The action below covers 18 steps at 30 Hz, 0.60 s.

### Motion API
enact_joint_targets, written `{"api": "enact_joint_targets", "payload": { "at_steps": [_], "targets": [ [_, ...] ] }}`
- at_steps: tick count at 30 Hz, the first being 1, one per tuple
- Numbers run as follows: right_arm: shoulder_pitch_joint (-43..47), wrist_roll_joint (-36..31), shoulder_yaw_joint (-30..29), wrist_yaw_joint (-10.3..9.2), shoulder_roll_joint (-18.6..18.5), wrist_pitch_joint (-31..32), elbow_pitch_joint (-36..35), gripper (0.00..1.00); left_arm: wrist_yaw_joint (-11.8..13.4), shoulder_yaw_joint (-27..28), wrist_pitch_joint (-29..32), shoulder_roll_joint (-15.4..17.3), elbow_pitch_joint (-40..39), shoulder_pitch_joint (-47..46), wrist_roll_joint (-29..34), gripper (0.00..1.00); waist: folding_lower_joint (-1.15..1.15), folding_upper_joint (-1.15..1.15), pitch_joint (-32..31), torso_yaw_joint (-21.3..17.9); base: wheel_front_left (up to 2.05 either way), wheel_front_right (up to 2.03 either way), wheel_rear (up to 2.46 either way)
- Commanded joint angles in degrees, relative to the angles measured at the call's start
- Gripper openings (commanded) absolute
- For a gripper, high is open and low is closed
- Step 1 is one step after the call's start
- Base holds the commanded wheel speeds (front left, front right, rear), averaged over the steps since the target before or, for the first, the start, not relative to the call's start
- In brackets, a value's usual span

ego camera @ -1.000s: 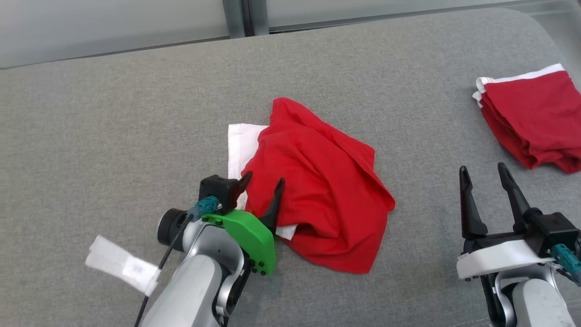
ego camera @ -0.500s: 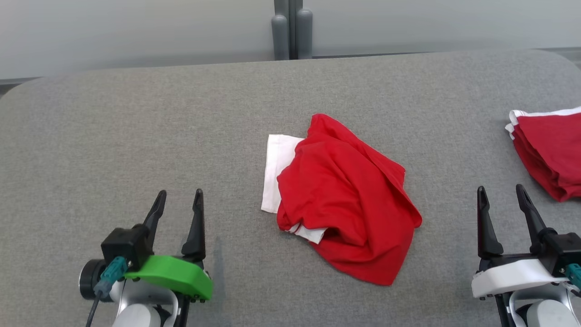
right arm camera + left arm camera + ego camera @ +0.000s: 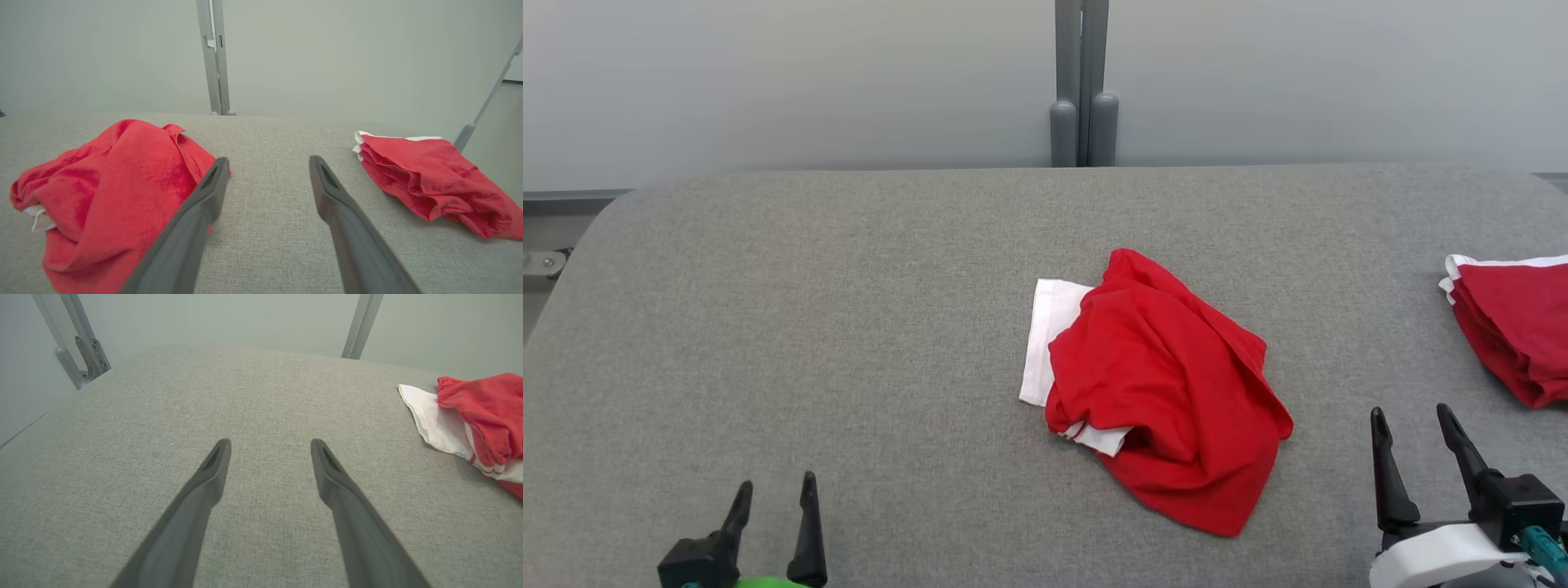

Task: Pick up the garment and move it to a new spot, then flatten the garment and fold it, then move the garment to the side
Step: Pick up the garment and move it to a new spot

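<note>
The garment lies in a loose red heap on the grey padded surface, with a flat white part jutting out on the side nearest the left gripper. Both grippers are empty, jaws spread wide, touching nothing. From the left gripper, the heap is forward and off to its right, well apart, with bare grey cloth between them. From the right gripper, it is forward and to the left, and much nearer, its rumpled red edge just past the left finger in the right wrist view. A second red garment, already folded and trimmed in white, rests forward and right of the right gripper, apart from the heap. Since nothing is held and the heap is neither flat nor folded, the flattening step looks to be the one in hand, or just about to start. The next move calls for each gripper to come in from its own side and pinch an outer edge or corner. They would then draw apart so the cloth spreads into a single layer. The white part may be a waistband or a turned-out lining. The folds hide which, so the left gripper's pinch point should be picked once it is closer.
</note>
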Motion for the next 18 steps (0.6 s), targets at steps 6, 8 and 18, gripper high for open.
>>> {"api": "enact_joint_targets", "payload": {
  "at_steps": [6, 8, 18],
  "targets": [
    [1.5, -0.2, -1.7, -0.08, -0.2, -0.2, 0.6, 1.0, -1.7, 5.6, -0.4, -2.1, -3.2, 3.4, 3.0, 1.0, 0.0, 0.0, -0.8, -1.0, 0.0, 0.0, 0.0],
    [1.5, -0.1, -1.9, -0.08, -0.2, -0.2, 0.8, 1.0, -2.7, 7.2, -0.4, -3.0, -3.8, 3.7, 3.9, 1.0, 0.0, 0.0, -0.7, -1.4, 0.0, 0.0, 0.0],
    [0.9, 0.1, -1.7, -0.08, -0.2, -0.2, 1.2, 1.0, -6.8, 11.9, -0.4, -6.8, -3.6, 3.2, 8.2, 1.0, 0.0, 0.0, -0.7, -3.2, 0.0, 0.0, 0.0]
  ]
}}
